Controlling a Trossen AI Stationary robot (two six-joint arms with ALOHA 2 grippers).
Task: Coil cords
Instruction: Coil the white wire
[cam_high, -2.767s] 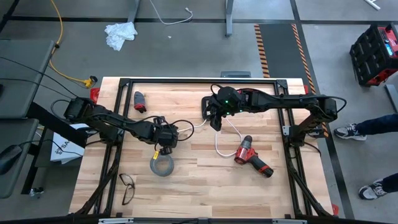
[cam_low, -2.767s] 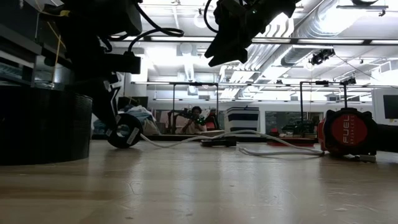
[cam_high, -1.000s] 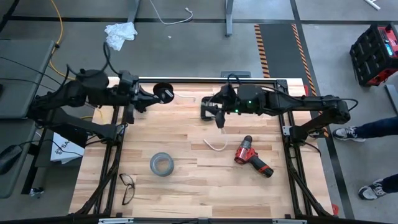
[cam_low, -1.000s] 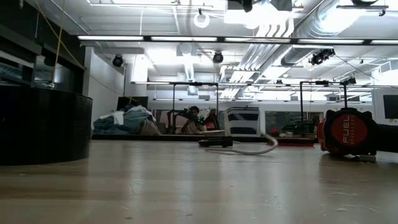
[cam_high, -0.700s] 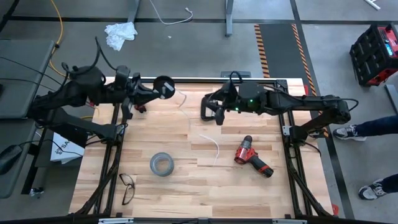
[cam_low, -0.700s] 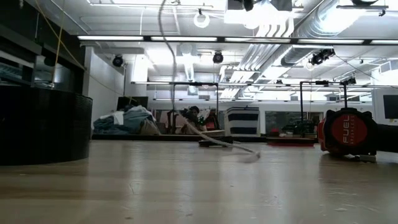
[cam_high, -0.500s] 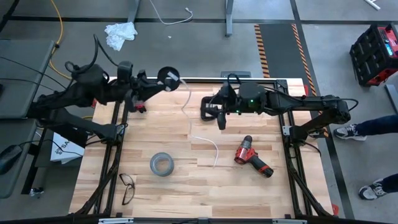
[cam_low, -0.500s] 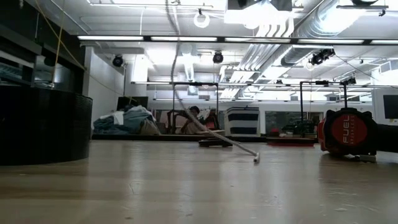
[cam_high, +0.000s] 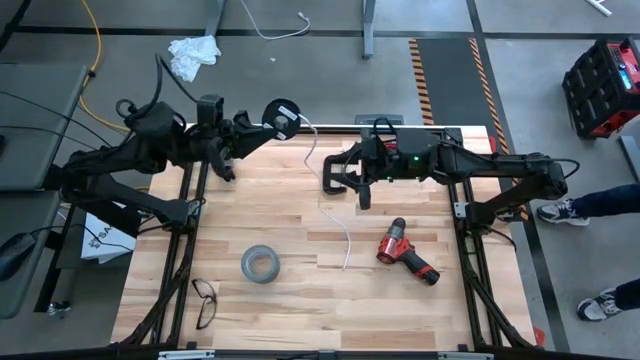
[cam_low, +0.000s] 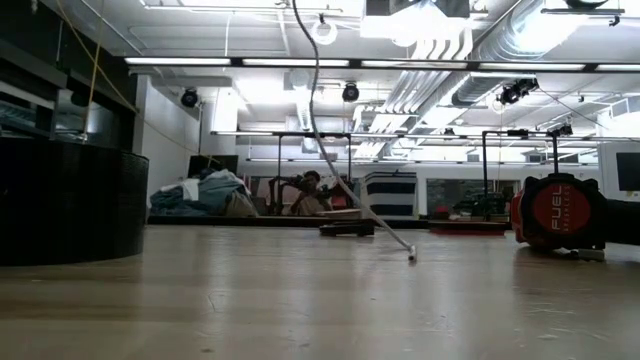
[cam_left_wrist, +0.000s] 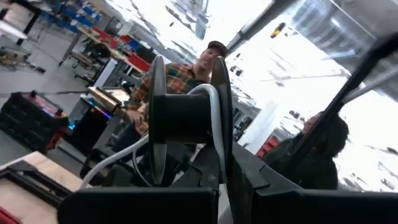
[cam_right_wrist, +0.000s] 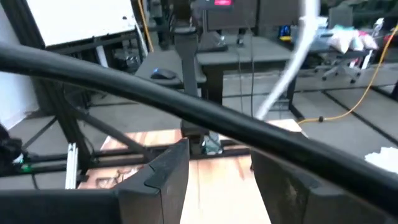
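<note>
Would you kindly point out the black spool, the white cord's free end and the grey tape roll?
black spool (cam_high: 282, 112), high view, on its labelled round face.
white cord (cam_high: 345, 263), high view, on its free end on the table.
grey tape roll (cam_high: 260, 265), high view, on its ring.

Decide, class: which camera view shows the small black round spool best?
The left wrist view: the small black round spool fills it, white cord wrapped on, held by the left gripper. The high view shows it tiny; the low and right wrist views show only cord.

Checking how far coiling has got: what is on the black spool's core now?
One turn of white cord shows on the spool, held up by the left gripper; the far side is hidden.
</note>
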